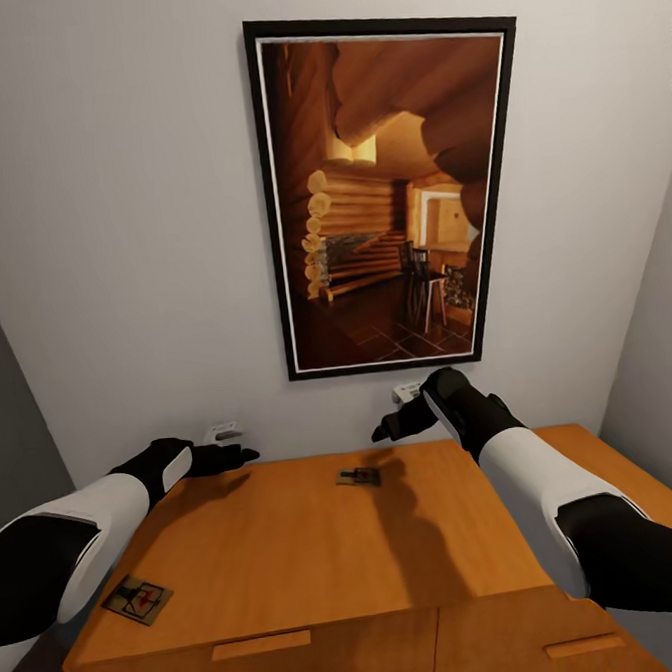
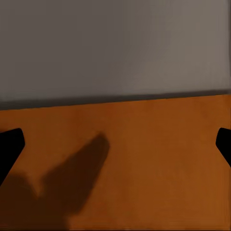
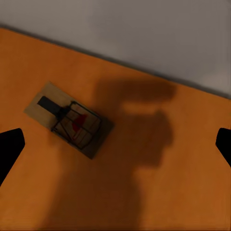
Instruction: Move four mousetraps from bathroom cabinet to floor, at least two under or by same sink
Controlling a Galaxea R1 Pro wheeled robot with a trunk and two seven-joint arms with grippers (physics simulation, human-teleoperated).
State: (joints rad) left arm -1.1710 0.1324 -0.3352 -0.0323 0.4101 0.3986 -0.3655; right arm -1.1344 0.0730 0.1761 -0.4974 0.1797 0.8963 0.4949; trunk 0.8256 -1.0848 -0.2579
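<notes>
Fingertips point(image 3: 10, 147) of the right gripper point(image 1: 395, 427) spread wide above a mousetrap point(image 1: 358, 477) lying flat at twelve o'clock on the cabinet point(image 1: 291, 550) top, a light, stiff, thin board probably best pinched across its long edges, clear of the wire.

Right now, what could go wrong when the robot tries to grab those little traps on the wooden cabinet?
The small flat brown wooden mousetrap lies flush on the orange-brown wooden cabinet top, so the open right claw, above it, might slide it instead of gripping. The second flat mousetrap sits near the front left edge beside the left forearm; a nudge could knock it off.
</notes>
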